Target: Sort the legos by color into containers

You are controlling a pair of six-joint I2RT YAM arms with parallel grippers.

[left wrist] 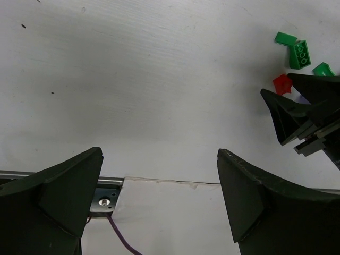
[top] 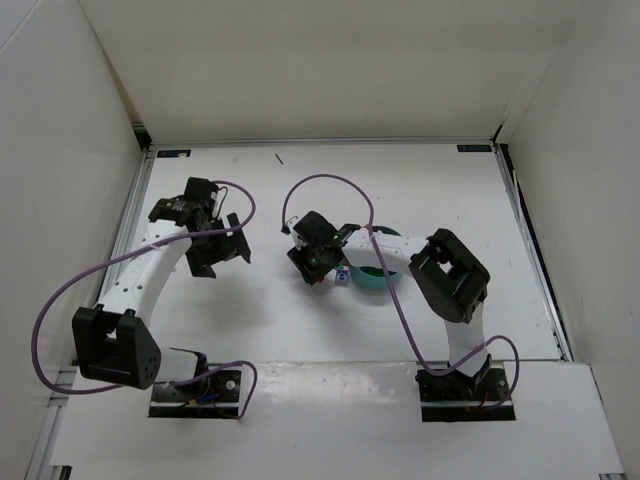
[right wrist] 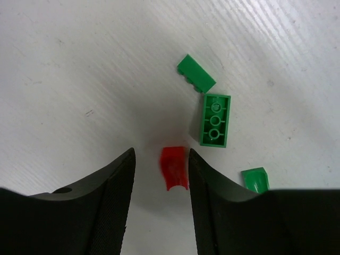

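Note:
My right gripper (right wrist: 161, 159) is open and low over the table, its jaws on either side of a small red lego (right wrist: 174, 167). The red lego lies close to the right finger, with a gap to the left one. Three green legos lie just beyond: a flat one (right wrist: 196, 73), a long one lying studs-down (right wrist: 215, 120) and a small one (right wrist: 255, 179). In the top view the right gripper (top: 315, 262) is just left of the teal bowl (top: 372, 282), which the arm mostly hides. My left gripper (left wrist: 159, 159) is open and empty over bare table.
A purple lego (top: 343, 277) lies beside the bowl. The left wrist view shows the green legos (left wrist: 299, 54), the red one (left wrist: 282, 83) and the right arm's fingers (left wrist: 289, 119) at its right edge. White walls enclose the table. A purple cable (top: 330, 182) loops above the right wrist.

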